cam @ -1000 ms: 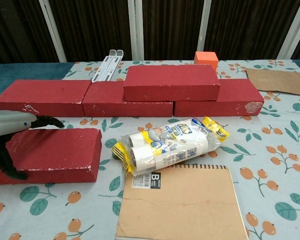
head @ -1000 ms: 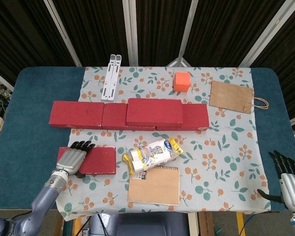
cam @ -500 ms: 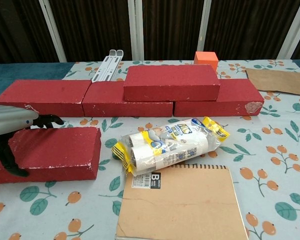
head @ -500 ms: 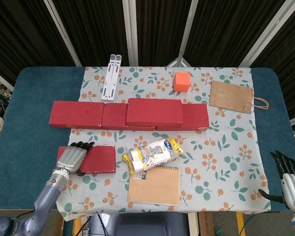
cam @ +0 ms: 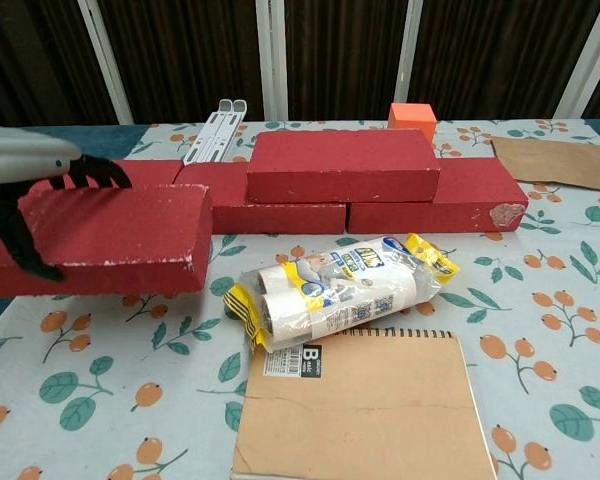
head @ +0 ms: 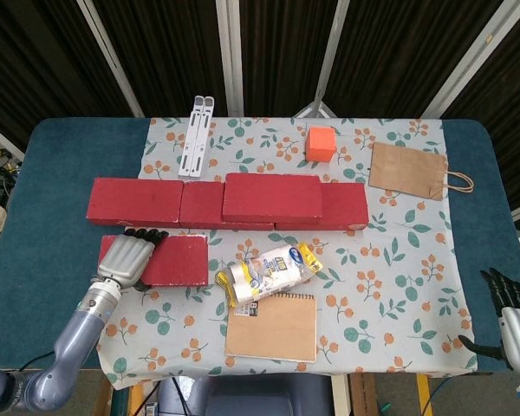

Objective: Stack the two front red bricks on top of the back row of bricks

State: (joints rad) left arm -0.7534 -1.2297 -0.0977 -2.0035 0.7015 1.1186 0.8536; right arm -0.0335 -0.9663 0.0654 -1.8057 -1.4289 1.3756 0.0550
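Five red bricks total: three in back row [head: 139,202], one stacked brick [head: 271,198] atop row, one front brick [cam: 100,238] gripped by left hand [head: 127,261], lifted off tablecloth [head: 373,260]; right hand [head: 511,314] empty, fingers apart; one paper bag [head: 412,171], contents unseen

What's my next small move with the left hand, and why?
Probably carry the brick back and over the back row, toward its bare left end. The left hand holds that brick clear of the table, one brick already sits on the row's middle, and the right hand is idle at the table's edge.
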